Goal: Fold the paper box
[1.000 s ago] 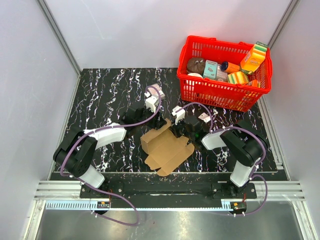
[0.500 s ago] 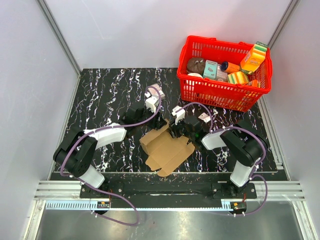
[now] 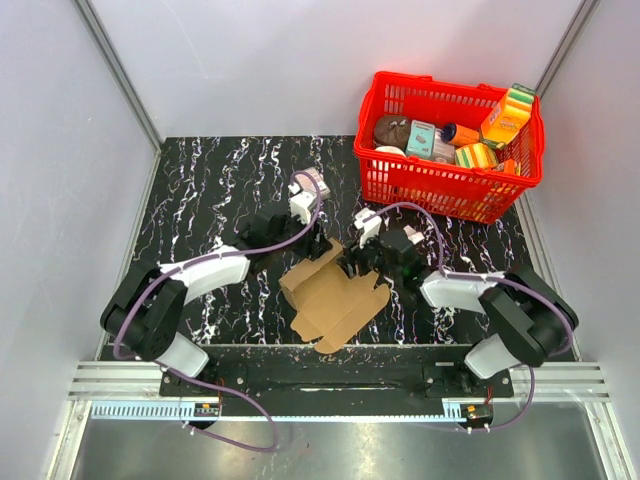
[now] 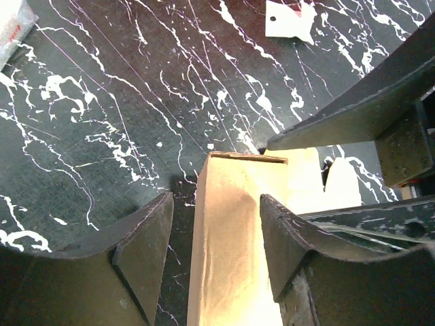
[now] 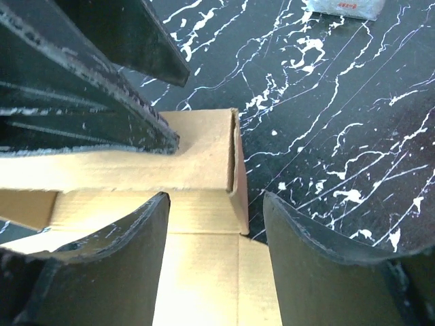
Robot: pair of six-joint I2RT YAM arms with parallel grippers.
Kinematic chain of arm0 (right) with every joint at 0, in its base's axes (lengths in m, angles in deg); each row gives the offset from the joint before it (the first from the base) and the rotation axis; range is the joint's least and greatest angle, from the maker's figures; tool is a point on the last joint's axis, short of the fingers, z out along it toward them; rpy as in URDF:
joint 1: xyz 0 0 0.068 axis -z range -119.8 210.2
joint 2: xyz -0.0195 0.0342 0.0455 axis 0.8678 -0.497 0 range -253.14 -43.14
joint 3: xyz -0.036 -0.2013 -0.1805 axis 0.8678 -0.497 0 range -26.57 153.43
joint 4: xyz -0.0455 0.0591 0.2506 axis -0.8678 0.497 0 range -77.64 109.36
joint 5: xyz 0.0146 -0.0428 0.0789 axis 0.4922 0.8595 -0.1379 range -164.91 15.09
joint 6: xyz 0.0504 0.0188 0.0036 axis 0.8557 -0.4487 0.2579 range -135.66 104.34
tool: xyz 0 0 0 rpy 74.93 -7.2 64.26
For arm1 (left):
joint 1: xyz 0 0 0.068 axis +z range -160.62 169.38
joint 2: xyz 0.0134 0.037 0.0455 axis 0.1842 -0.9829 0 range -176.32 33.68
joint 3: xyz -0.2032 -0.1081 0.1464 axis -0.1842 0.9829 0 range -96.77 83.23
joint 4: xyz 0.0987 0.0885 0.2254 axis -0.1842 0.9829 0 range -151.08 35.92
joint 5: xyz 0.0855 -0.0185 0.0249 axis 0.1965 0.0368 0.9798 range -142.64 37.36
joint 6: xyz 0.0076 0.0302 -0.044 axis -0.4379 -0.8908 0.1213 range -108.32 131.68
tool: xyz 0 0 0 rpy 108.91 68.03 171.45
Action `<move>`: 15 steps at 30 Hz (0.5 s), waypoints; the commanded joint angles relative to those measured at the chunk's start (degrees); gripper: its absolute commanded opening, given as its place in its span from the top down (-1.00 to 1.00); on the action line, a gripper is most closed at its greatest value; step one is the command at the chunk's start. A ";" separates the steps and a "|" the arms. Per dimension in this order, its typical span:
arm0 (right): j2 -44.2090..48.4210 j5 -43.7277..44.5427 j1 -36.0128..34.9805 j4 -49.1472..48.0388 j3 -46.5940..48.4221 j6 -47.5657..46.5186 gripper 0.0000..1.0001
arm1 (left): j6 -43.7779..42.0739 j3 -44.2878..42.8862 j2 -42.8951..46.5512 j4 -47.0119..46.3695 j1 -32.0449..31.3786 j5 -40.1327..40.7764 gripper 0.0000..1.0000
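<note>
The paper box (image 3: 335, 298) is a brown die-cut cardboard sheet lying on the black marbled table in front of both arms, with its far flap raised. My left gripper (image 3: 318, 242) is at that far flap. In the left wrist view the flap (image 4: 231, 238) stands upright between the open fingers of the left gripper (image 4: 216, 200), with a dark gap at the left finger. My right gripper (image 3: 353, 262) hovers over the sheet's far right corner. Its fingers, in the right wrist view (image 5: 215, 198), are spread open above the cardboard (image 5: 197, 272), straddling a raised flap edge (image 5: 236, 170).
A red basket (image 3: 430, 195) full of printed grocery packs stands at the back right. A small white-and-pink carton (image 3: 311, 183) lies behind the left gripper. A white scrap (image 4: 289, 19) rests on the table beyond the flap.
The right gripper has opened from nearly shut, and the right arm's elbow has swung out to the right. The left jaws have widened slightly. The sheet has barely moved.
</note>
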State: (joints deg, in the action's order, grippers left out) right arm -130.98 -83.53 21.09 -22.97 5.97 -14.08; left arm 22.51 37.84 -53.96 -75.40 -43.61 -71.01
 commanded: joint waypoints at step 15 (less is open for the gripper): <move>16.91 -1.57 -0.17 17.31 6.21 11.07 0.43 | 4.46 10.31 28.28 6.50 0.03 10.63 -0.12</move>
State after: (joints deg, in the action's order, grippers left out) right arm -115.74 -83.59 21.09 -7.87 7.28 -6.08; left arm 24.24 44.94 -32.47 -70.22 -43.61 -65.57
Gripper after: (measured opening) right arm 0.323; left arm 0.571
